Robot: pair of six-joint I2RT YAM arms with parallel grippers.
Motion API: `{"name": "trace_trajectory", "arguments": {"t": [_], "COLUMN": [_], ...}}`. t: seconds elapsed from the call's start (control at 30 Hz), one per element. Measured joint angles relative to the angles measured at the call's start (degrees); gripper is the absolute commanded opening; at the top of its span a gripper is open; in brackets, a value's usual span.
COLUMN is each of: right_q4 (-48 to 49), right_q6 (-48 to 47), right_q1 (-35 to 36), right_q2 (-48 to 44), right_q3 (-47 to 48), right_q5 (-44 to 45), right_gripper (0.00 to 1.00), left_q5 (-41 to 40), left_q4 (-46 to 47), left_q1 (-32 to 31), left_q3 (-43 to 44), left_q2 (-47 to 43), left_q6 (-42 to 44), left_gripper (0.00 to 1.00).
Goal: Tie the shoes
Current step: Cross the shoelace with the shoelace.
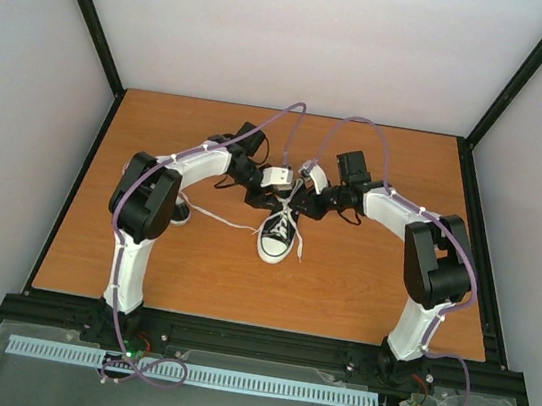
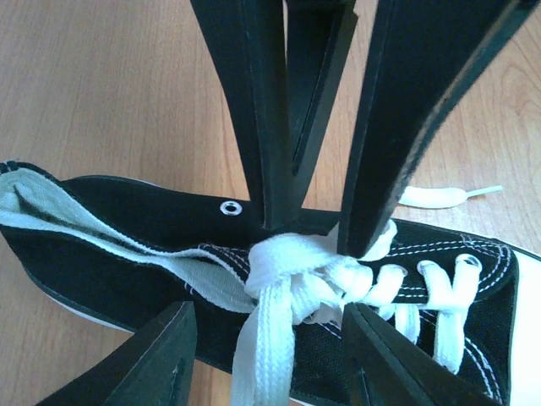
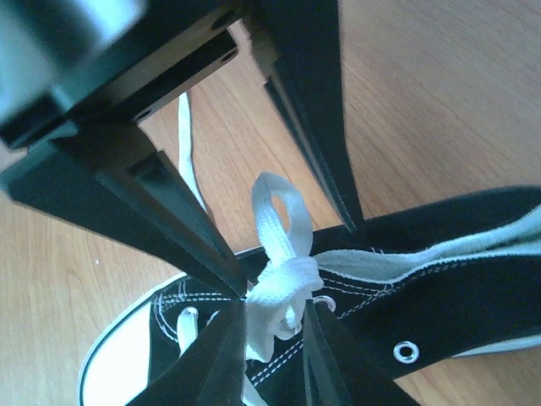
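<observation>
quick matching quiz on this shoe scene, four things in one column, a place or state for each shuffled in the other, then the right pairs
Things
1. centre shoe
2. second shoe
3. left claw
4. side eyelet

Places and states
A. partly hidden by the left arm
B. silver ring set in black canvas
C. jaws standing wide apart
D. out in the open on the table, toe toward the near edge

Pairs: 1-D, 2-A, 3-C, 4-B
</observation>
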Motion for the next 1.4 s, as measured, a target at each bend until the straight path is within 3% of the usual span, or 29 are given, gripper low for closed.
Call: {"name": "trace_trajectory", "arguments": {"t": [0.17, 0.47, 0.73, 0.93, 1.2, 1.4], "right_q4": [0.9, 2.6, 2.1, 1.4, 0.3, -1.2], "right_q6": [1.5, 2.4, 1.6, 0.7, -0.3, -1.6], "right_q1": [0.2, 1.6, 1.7, 1.7, 1.7, 1.5], "right_q2": [0.0, 0.0, -1.7, -3.4, -3.4, -3.4], "right_q3": [-0.2, -1.2, -1.3, -1.3, -1.3, -1.3], "right_q5": [0.2, 2.4, 3.2, 3.2, 3.3, 1.7], "right_gripper": [0.30, 0.07, 0.11, 0.03, 0.03, 0.03], "left_q5": [0.0, 0.6, 1.4, 2.1, 2.8, 3.3], "left_q4": [0.4, 0.4, 0.2, 0.1, -0.1, -0.6], "left_q1": [0.0, 0.0, 0.0, 0.0, -0.1, -0.1], "left_q3": [0.0, 0.0, 0.1, 1.2, 2.0, 2.5], "left_q2": [0.3, 0.3, 0.3, 0.3, 0.4, 1.1], "left_q6": [-0.8, -1.2, -1.6, -1.6, -2.0, -2.0], "left_gripper": [0.41, 0.42, 0.45, 0.44, 0.31, 0.39]}}
